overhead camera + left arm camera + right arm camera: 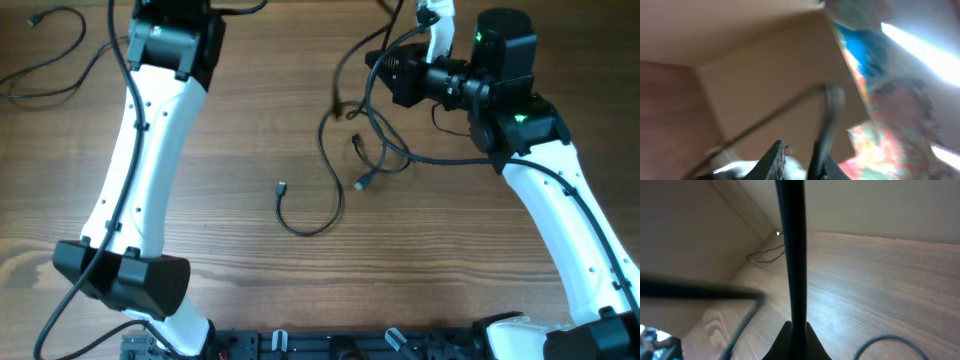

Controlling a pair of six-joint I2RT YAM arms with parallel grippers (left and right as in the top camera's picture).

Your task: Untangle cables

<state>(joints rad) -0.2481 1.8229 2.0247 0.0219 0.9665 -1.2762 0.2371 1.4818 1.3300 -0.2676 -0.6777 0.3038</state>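
The cables (pixel 362 140) lie tangled on the wooden table (pixel 450 250), below my right gripper (pixel 385 65). One strand (pixel 318 222) loops out to the left and ends in a small plug (pixel 281 188). In the right wrist view the right gripper (pixel 798 326) is shut on a black cable (pixel 792 255) that rises straight up from the jaws. The left wrist view is blurred. There my left gripper (pixel 799 147) shows a narrow gap between its fingers, and a thin cable (pixel 832 95) rises along the right finger and bends away to the left. The left gripper lies beyond the overhead view's top edge.
Another thin black cable (pixel 50 45) lies apart at the table's far left corner. A black fixture (pixel 350 345) runs along the front edge between the two arm bases. A brown wall (pixel 700 230) stands behind the table. A bluish cable loop (pixel 890 341) lies near the right gripper.
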